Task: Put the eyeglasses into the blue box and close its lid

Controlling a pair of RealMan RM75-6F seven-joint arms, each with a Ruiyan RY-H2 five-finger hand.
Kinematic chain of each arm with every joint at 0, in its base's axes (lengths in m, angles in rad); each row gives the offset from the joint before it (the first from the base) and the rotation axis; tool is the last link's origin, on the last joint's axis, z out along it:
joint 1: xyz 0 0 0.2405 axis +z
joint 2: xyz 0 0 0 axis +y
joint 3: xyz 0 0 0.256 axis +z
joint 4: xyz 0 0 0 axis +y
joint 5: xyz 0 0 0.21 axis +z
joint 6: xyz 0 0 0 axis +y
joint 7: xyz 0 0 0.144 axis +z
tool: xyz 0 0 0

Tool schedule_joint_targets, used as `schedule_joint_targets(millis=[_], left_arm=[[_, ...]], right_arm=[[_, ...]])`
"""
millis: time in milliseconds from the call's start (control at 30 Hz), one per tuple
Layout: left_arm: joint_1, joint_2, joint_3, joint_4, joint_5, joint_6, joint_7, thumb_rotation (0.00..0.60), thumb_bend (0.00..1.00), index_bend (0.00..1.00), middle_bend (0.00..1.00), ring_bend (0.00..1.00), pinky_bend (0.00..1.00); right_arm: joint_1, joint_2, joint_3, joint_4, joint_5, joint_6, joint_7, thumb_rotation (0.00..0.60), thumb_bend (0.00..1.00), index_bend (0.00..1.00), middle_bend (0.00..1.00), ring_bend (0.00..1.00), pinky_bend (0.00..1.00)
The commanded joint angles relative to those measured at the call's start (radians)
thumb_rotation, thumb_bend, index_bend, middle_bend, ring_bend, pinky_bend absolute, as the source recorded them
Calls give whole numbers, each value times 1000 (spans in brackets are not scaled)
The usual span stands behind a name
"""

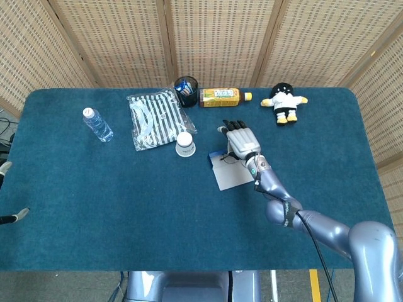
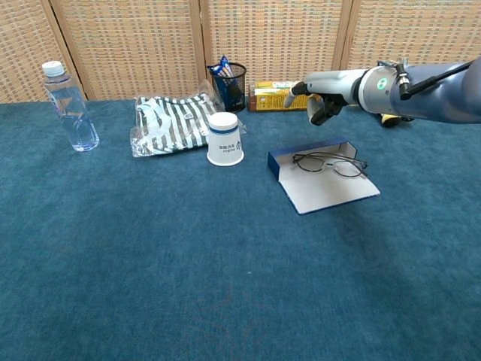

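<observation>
The blue box point(image 2: 282, 163) lies open in the middle of the table, its flat white-lined lid point(image 2: 331, 193) spread toward the front; the head view shows the same box point(image 1: 230, 176). The eyeglasses point(image 2: 331, 163) lie folded inside it, across the back part, and appear as thin dark frames point(image 1: 227, 159) from above. My right hand point(image 2: 331, 92) hovers above and behind the box, fingers spread, holding nothing and touching nothing; seen from the head it point(image 1: 241, 139) covers the box's far end. Of my left hand point(image 1: 7, 192) only two fingertips show at the left edge, apart and empty.
An upturned paper cup point(image 2: 224, 148) stands left of the box. Behind it lie a striped bag point(image 2: 169, 124), a black pen holder point(image 2: 229, 84) and a tea bottle point(image 2: 282, 95) on its side. A water bottle point(image 2: 69, 105) stands far left, a plush doll point(image 1: 284, 102) back right.
</observation>
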Motion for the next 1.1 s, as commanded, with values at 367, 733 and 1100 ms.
schedule_joint_targets(millis=[367,733,1100], left_arm=[[-17,-8,-4,14,-28,-34,11,600,0,0,0,0,0],[-18,-14,2,7,-19,-30,29,600,0,0,0,0,0],[-15,-21,18,-19,20,-12,65,600,0,0,0,0,0]], right_arm=[[95,-40,-83,118,132,-196,16,600,1000,227,210,24,12],[79,125,-187,-95,142,-184,56,600,1000,308,292,159,211],[-10,329,-323,-315,108,-68,50,600,1000,308,292,159,240]])
